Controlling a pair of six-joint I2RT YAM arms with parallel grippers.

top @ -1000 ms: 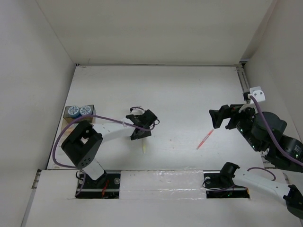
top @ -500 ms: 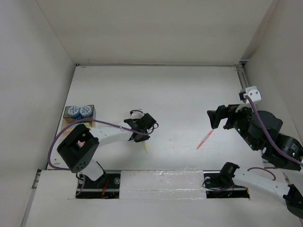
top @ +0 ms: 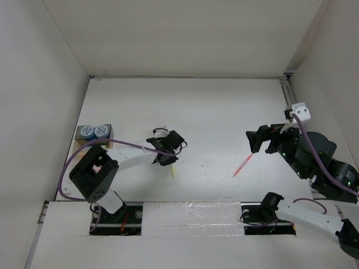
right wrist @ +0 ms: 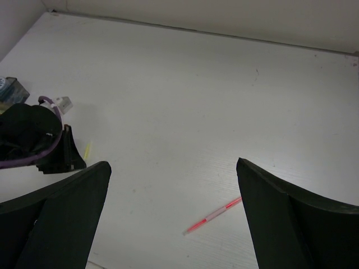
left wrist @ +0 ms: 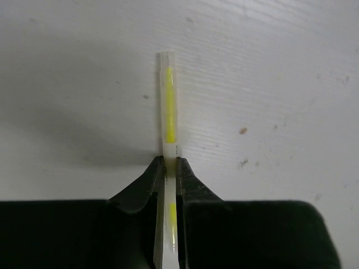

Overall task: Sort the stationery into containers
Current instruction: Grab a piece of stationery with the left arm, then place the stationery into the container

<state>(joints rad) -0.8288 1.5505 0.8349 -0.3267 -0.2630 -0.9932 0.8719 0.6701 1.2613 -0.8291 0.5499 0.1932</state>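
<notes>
Visibly two patterned cylinders (top: 87,132), one yellow pen (left wrist: 168,106), one orange-red pen (top: 242,166).

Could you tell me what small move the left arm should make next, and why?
Probably lift straight up: the left gripper is shut on the yellow pen, which lies flat on the table, and the tray sits away to its left.
</notes>
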